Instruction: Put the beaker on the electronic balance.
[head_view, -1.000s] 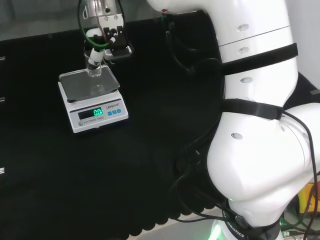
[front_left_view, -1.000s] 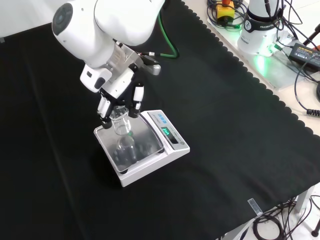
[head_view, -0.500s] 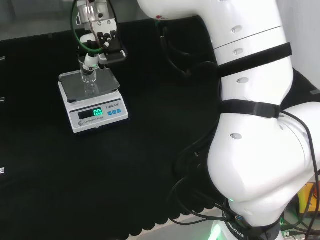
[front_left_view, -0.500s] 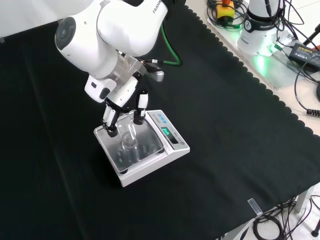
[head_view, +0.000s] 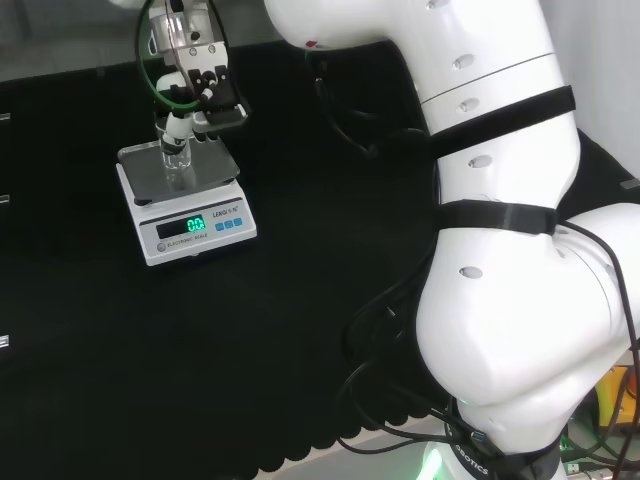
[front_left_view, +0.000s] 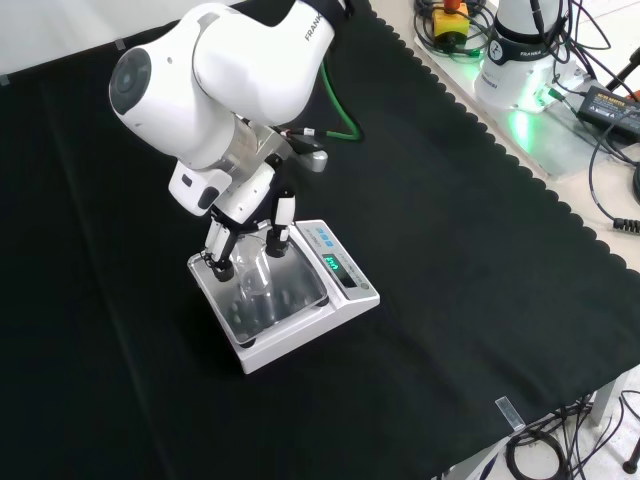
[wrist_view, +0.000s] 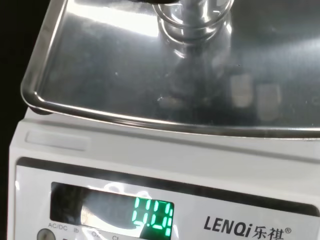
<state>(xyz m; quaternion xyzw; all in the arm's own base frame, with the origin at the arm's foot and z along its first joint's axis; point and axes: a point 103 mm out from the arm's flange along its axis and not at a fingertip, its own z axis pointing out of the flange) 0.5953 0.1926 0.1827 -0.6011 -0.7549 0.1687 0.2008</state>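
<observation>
A small clear glass beaker (head_view: 175, 155) hangs upright over the steel pan (head_view: 212, 170) of the white electronic balance (head_view: 205, 236). My hand (head_view: 198, 82) is shut on its upper part, fingers curled round it from above. In the front view the hand (front_left_view: 250, 196) reaches down from the arm, and the beaker (front_left_view: 255, 272) sits low over the middle of the pan (front_left_view: 295, 296). Close up in the wrist view, the beaker's base (wrist_view: 192, 22) is just above or on the pan (wrist_view: 100, 75); I cannot tell if they touch. The green display (wrist_view: 152, 212) is lit.
The balance (front_left_view: 352, 292) stands alone on the black cloth (front_left_view: 460, 250). The arm's white links (head_view: 500, 250) fill the head view's right. Beyond the cloth's scalloped edge, the arm's base (front_left_view: 520, 60), a power brick and cables lie at the front view's top right.
The hand has carried the beaker a little down and sideways over the pan. The balance has not moved.
</observation>
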